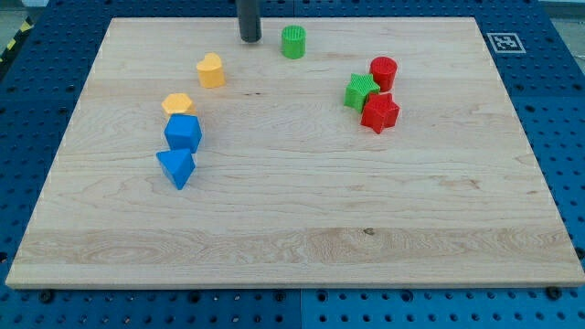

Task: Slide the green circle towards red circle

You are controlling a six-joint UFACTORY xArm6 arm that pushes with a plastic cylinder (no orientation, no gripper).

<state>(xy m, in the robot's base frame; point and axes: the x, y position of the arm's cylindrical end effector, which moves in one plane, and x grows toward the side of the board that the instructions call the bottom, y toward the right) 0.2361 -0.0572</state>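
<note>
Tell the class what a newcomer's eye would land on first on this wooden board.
Probably the bright cluster at the view's right: red circle, green star and red star packed together. Next, my tip at the view's top, just left of the lone green circle.

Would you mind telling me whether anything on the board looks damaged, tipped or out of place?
Nothing stands out. My tip sits just left of the green circle; the red circle is upright, and no block looks damaged.
</note>
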